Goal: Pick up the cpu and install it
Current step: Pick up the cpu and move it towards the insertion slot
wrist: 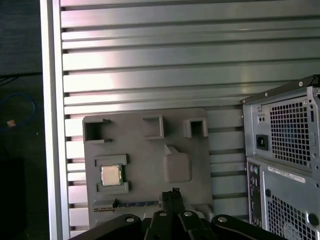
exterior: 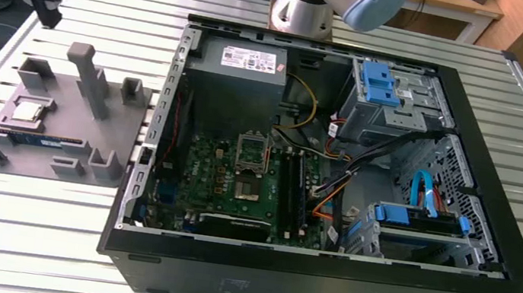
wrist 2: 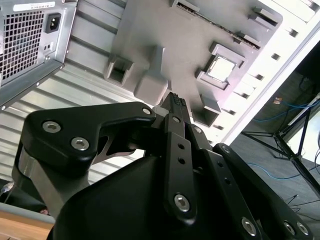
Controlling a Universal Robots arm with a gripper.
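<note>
The gripper seems clenched and empty, the cpu well apart from its jaws. Descending unopened could knock the chip askew in its grey holder.

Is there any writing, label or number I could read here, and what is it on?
No text here can be read.
White label on the power supply: print too small to read.
Pale sticker on the computer case's rear: too blurred to read.
The cpu on the grey tray: no legible marking.
</note>
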